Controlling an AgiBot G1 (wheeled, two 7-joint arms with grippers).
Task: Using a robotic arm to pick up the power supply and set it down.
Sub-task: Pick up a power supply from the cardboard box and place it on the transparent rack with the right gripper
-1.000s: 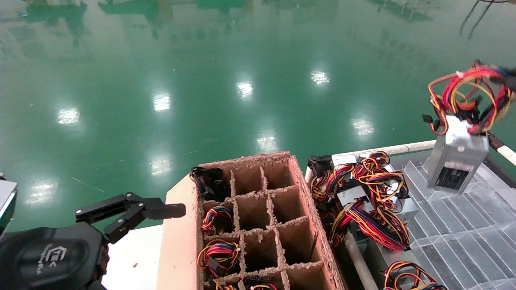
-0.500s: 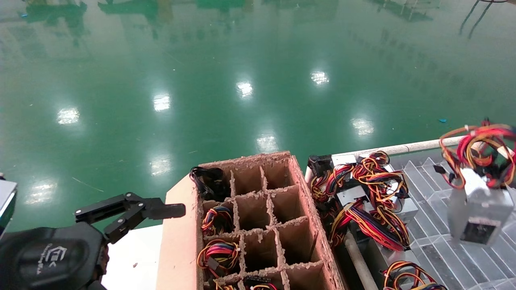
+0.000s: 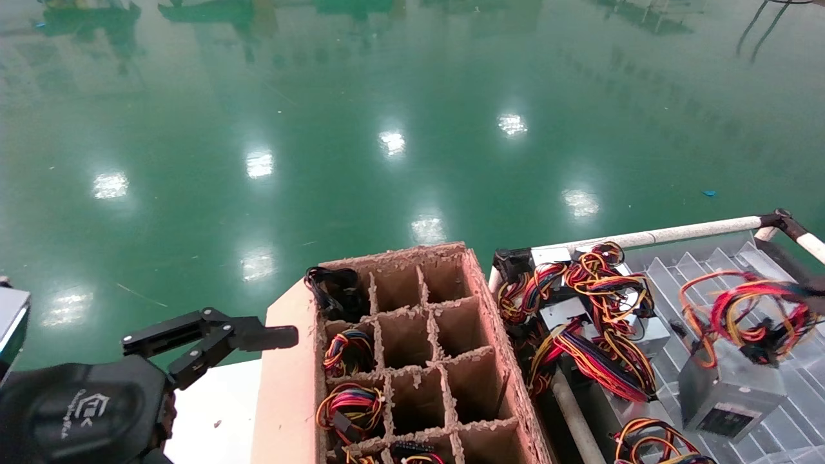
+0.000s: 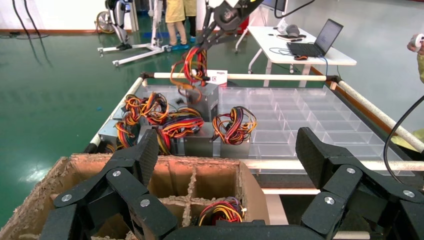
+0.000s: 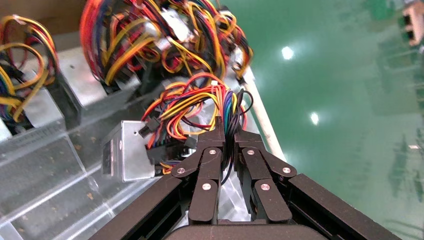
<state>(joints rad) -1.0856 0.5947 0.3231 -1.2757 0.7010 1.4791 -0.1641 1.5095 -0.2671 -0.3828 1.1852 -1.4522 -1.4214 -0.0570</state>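
Note:
The power supply (image 3: 731, 393) is a silver-grey box with a black socket end facing down. It hangs tilted, low over the clear compartment tray (image 3: 702, 274) at the right. I cannot tell whether it touches the tray. Its looped red, yellow and orange wires (image 3: 747, 316) rise toward my right gripper (image 5: 229, 132), which is shut on the wire bundle. The box (image 5: 127, 157) hangs beyond its fingers. In the head view that gripper is almost out of view at the right edge. My left gripper (image 4: 229, 150) is open and empty, parked at lower left (image 3: 277, 336) beside the cardboard box.
A brown cardboard box (image 3: 493, 322) with a divider grid stands in the middle; some cells hold wire bundles. Several more power supplies (image 3: 593, 322) lie between it and the tray. A white rail (image 3: 677, 233) borders the tray's far side. Green floor lies beyond.
The right gripper has brought the power supply down from well above the rail to just over the clear tray, nearer to me. The left arm has not moved.

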